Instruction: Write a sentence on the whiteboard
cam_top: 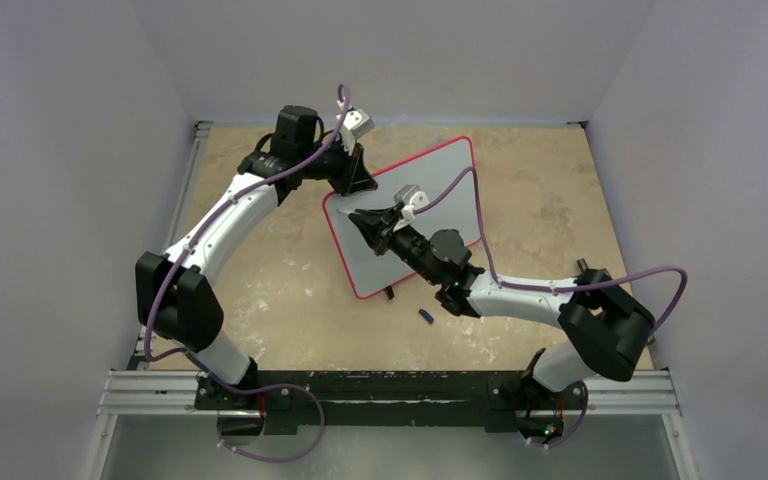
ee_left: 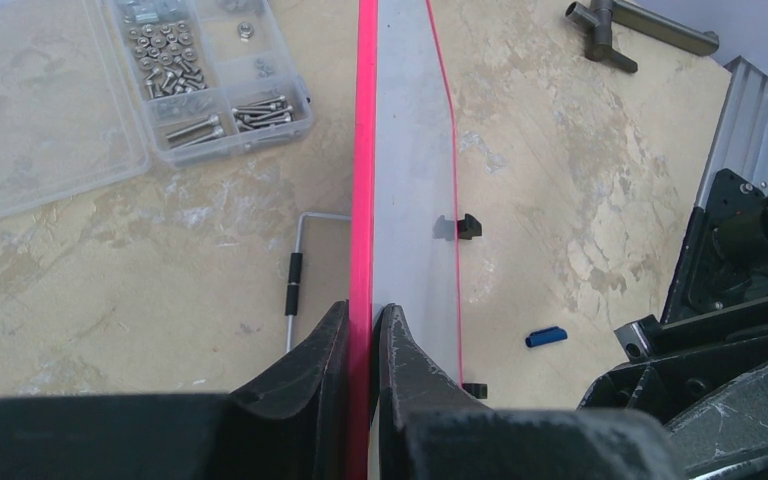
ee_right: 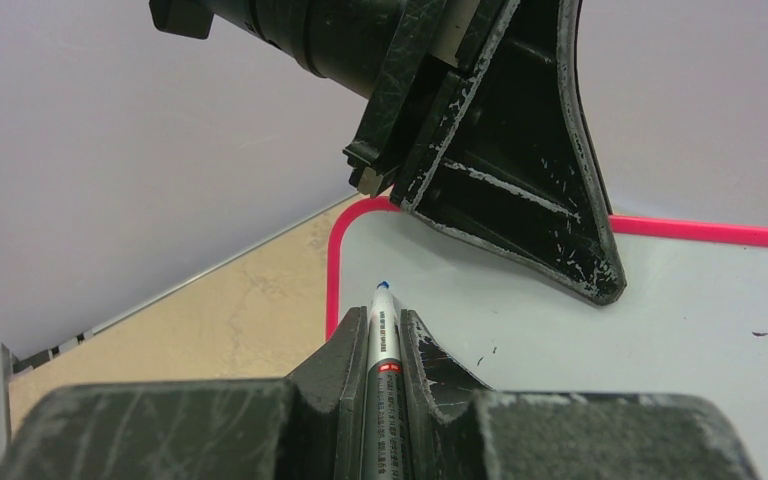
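- The whiteboard (cam_top: 430, 170) stood tilted, its long axis running right and away from the corner I held
- My left gripper (ee_left: 365, 310) was clamped shut on the whiteboard's red frame at that corner
- My right gripper (ee_right: 385, 320), over the whiteboard's face, gripped a marker (ee_right: 384, 345) pointing toward that corner; contact I couldn't tell
- A small blue cap (cam_top: 426, 317) lay beside the whiteboard's near edge

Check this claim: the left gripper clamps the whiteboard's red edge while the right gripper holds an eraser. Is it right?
Not quite. The right gripper holds a pen, not an eraser, as the right wrist view shows. The left gripper does clamp the whiteboard by its red edge.
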`<move>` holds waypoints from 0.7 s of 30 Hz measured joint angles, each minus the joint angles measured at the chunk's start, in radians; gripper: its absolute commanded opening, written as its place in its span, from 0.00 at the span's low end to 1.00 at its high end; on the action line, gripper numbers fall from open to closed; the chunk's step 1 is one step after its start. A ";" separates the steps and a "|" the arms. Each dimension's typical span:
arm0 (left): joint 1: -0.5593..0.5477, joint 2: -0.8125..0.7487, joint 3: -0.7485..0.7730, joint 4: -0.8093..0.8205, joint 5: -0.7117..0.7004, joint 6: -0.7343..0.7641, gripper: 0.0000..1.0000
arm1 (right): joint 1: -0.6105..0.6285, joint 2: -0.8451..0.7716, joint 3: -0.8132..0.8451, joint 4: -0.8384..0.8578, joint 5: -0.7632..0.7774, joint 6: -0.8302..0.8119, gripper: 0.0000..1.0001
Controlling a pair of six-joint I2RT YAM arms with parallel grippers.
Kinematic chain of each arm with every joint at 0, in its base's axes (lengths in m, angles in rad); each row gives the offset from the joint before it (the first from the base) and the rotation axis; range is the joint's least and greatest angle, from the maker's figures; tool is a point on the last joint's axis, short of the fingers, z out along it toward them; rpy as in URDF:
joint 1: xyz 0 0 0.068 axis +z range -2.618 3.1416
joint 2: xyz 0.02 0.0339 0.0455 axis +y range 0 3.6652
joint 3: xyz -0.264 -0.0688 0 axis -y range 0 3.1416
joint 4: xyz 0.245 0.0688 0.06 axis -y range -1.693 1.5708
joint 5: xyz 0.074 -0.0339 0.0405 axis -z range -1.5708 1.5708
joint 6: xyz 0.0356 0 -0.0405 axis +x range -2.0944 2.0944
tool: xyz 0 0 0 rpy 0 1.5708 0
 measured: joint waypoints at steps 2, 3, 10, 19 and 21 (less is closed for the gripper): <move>-0.001 0.000 0.000 0.000 -0.001 0.002 0.00 | 0.001 0.000 -0.004 0.003 0.001 0.000 0.00; -0.001 0.000 0.000 0.000 -0.002 0.002 0.00 | 0.002 0.000 -0.009 0.006 0.002 0.001 0.00; -0.002 0.000 0.000 0.000 -0.007 0.003 0.00 | 0.006 0.000 -0.072 0.035 0.002 0.017 0.00; -0.002 0.000 0.000 0.000 -0.008 0.006 0.00 | 0.013 -0.022 -0.151 0.021 0.000 0.065 0.00; -0.003 -0.001 0.000 0.000 -0.008 0.005 0.00 | 0.014 -0.036 -0.154 -0.002 0.004 0.072 0.00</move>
